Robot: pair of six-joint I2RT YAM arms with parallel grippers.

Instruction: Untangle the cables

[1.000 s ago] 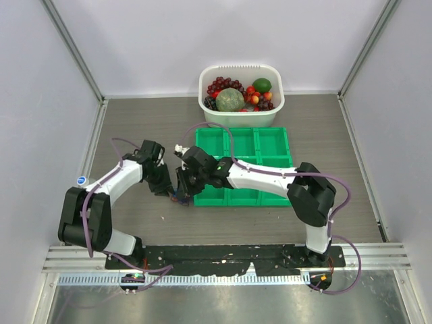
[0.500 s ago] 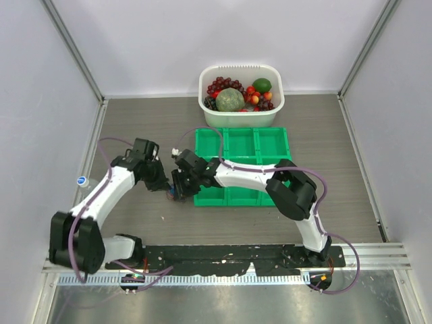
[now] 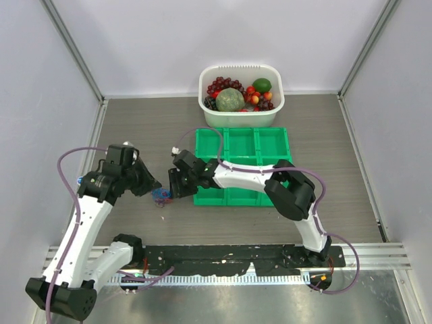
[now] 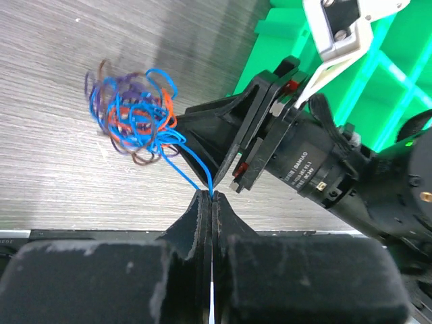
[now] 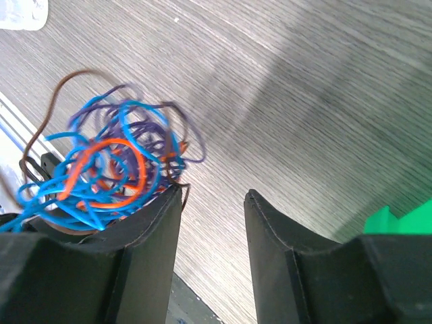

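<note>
The cables are one multicolour clump of blue, orange, purple and brown strands on the wooden table, left of the green tray. My left gripper is shut on a blue strand that runs taut from the clump to its tips. My right gripper is open; the clump lies against the outside of its left finger, and nothing is between its jaws. The right gripper's fingers also show in the left wrist view, touching the clump.
A green compartment tray lies just right of the grippers. A white tub of fruit stands behind it. Grey walls close the left and right sides. The metal rail runs along the near edge.
My left arm has swung back to the left, away from the right gripper, with the blue strand in its jaws. The clump, partly hidden by the grippers before, now shows more fully between them.
</note>
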